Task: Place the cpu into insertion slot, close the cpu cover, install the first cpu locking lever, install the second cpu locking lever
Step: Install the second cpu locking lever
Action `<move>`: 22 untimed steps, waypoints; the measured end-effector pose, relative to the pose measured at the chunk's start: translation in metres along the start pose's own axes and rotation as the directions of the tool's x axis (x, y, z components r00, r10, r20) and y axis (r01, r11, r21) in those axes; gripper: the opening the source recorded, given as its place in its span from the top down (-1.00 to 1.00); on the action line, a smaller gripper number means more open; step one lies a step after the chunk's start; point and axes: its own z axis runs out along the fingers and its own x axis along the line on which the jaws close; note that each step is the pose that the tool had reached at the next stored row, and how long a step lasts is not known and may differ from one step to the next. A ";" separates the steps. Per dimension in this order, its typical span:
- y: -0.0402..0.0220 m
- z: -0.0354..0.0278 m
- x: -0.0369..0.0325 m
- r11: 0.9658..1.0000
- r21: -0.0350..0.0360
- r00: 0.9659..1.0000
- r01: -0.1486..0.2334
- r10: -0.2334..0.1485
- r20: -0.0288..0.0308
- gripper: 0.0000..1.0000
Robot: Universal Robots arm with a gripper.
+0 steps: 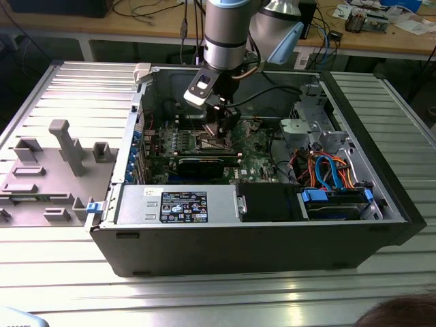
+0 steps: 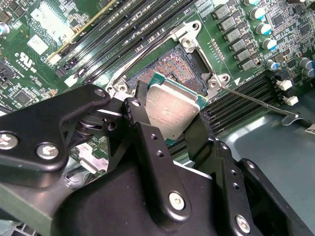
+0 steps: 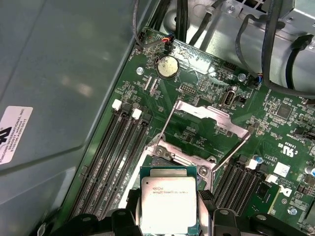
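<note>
In both wrist views my gripper [image 2: 170,120] [image 3: 169,209] is shut on the cpu [image 2: 172,108] [image 3: 168,199], a small square chip with a dull silver top and a green edge. The chip hangs tilted just above the insertion slot [image 2: 172,66], whose dark pin field and shiny rim [image 3: 178,158] lie bare on the green board. Beyond the slot, the cpu cover [image 3: 210,117] is swung open. Two thin locking levers [image 3: 168,127] [image 3: 235,147] stand released beside it. In the exterior view the gripper [image 1: 222,129] reaches down into the open computer case [image 1: 272,238].
Long memory slots [image 3: 108,157] [image 2: 246,96] flank the socket on both sides. A coin battery [image 3: 167,66] and black cables [image 3: 266,59] lie beyond it. The case holds a power supply [image 1: 177,204] and blue-trimmed drive bays [image 1: 334,197]. A grey fixture tray [image 1: 54,167] lies at the exterior view's left.
</note>
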 end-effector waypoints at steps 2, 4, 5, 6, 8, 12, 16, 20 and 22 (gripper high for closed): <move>0.0000 0.0001 0.0000 1.000 0.000 1.000 -0.002 0.002 0.000 -0.09; 0.0000 0.0001 0.0000 1.000 0.000 1.000 -0.003 0.003 0.000 -0.09; 0.0000 0.0001 0.0000 1.000 0.000 1.000 -0.004 0.004 0.000 -0.09; 0.0000 0.0001 0.0000 1.000 0.000 1.000 -0.006 0.006 0.000 -0.09; 0.0000 0.0002 0.0000 1.000 0.000 1.000 -0.009 0.009 0.000 -0.09; 0.0000 0.0002 0.0000 1.000 0.000 1.000 -0.013 0.013 0.000 -0.09; 0.0000 0.0003 0.0000 1.000 0.000 1.000 -0.018 0.018 0.000 -0.09; 0.0000 0.0004 0.0000 1.000 -0.001 1.000 -0.023 0.023 0.000 -0.09; 0.0000 0.0005 0.0000 1.000 -0.001 1.000 -0.025 0.025 0.000 -0.09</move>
